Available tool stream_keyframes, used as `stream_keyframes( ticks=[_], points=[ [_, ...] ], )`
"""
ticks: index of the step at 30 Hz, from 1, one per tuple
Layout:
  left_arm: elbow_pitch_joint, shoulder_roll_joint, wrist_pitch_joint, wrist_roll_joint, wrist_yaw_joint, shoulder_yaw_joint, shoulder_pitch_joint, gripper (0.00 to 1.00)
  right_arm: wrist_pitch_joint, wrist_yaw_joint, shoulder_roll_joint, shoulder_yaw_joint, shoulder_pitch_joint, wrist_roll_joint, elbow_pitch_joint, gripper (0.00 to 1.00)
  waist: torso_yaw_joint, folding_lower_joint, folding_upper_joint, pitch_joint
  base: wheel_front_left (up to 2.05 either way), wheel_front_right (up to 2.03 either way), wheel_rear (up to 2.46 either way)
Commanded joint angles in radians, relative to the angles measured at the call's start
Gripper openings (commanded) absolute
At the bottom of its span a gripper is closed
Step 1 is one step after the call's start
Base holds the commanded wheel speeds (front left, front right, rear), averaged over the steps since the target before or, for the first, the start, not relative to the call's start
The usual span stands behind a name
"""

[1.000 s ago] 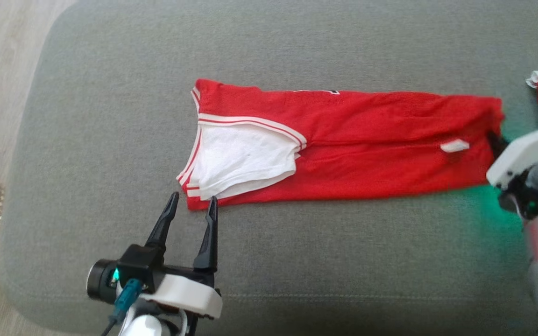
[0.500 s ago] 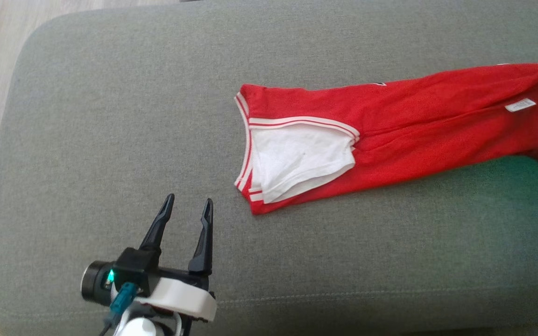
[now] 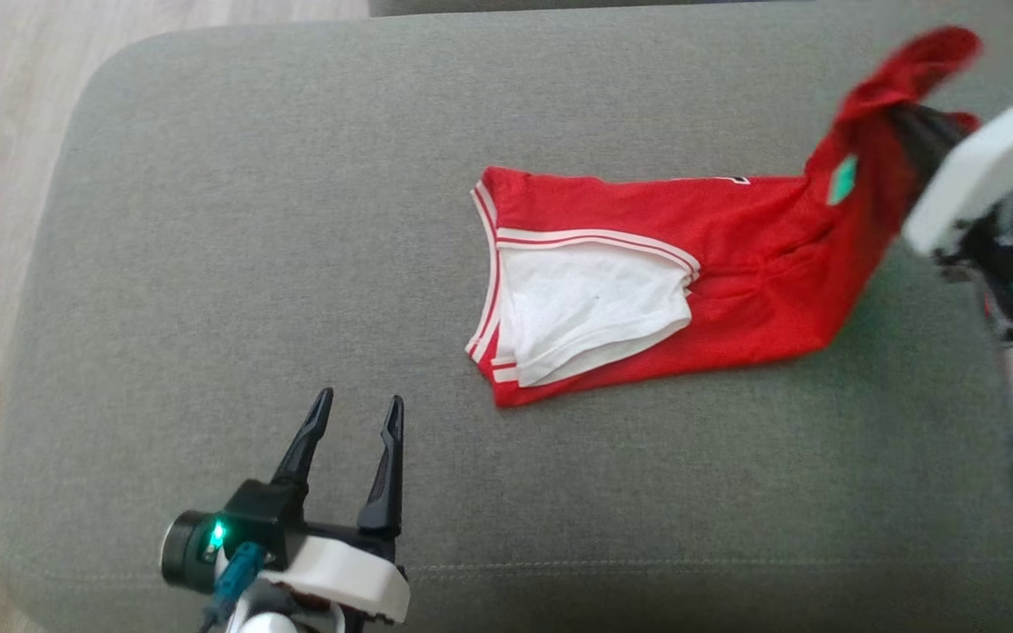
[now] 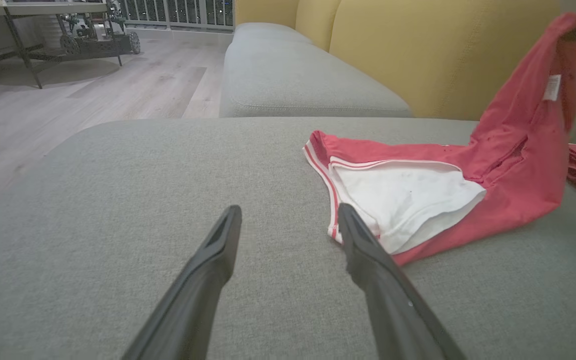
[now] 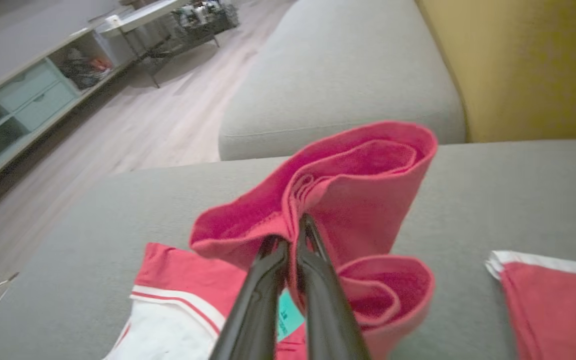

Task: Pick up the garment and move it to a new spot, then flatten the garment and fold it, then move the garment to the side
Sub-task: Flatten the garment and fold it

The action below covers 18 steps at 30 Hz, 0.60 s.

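We have the right gripper [image 5: 293,232] pinched tight on one end of the red mesh garment with white trim and white lining [image 3: 753,290], several layers bunched between its fingers. That end hangs lifted above the grey fabric sofa cushion [image 3: 207,264], while the other end, with the white-edged opening, lies flat on it. Holding one end high, we judge, lets the cloth be carried over its own length for the fold. Our left gripper [image 3: 359,397] hovers wide open and empty just above the cushion, near the garment's closest corner but apart from it, likely placed to pin or take that corner. A second red piece with white edging [image 5: 553,295] lies nearby on the cushion, but the fold takes the lifted end away from it.
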<state>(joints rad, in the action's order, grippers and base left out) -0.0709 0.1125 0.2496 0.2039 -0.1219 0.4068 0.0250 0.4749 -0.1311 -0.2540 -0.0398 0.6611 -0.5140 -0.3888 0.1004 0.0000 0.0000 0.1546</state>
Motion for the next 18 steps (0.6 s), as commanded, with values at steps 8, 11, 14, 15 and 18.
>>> stream_keyframes(
  ticks=[8,11,14,15,18],
  points=[
    [0.017,-0.018,0.012,-0.011,0.021,-0.031,-0.016,1.0,0.034,0.0,0.122,0.125,-0.011,-0.009,0.077,0.0,0.056,0.0,0.0,-0.012,0.0,0.0,0.0],
    [0.011,-0.023,0.012,-0.011,0.026,-0.031,-0.016,1.0,0.019,0.0,0.162,0.15,-0.014,-0.013,0.05,0.0,0.082,0.0,0.0,-0.01,0.0,0.0,0.0],
    [0.008,-0.028,0.012,-0.012,0.033,-0.027,-0.016,1.0,-0.006,0.0,0.186,0.169,-0.01,-0.014,0.007,0.0,0.109,0.0,0.0,-0.008,0.0,0.0,0.0],
    [0.007,-0.03,0.012,-0.012,0.035,-0.026,-0.015,1.0,-0.014,0.0,0.191,0.178,-0.007,-0.012,-0.01,0.0,0.117,0.0,0.0,-0.008,0.0,0.0,0.0],
    [0.001,-0.034,0.012,-0.013,0.04,-0.023,-0.013,1.0,-0.04,0.0,0.2,0.194,0.005,-0.014,-0.067,0.0,0.14,0.0,0.0,-0.008,0.0,0.0,0.0]
  ],
)
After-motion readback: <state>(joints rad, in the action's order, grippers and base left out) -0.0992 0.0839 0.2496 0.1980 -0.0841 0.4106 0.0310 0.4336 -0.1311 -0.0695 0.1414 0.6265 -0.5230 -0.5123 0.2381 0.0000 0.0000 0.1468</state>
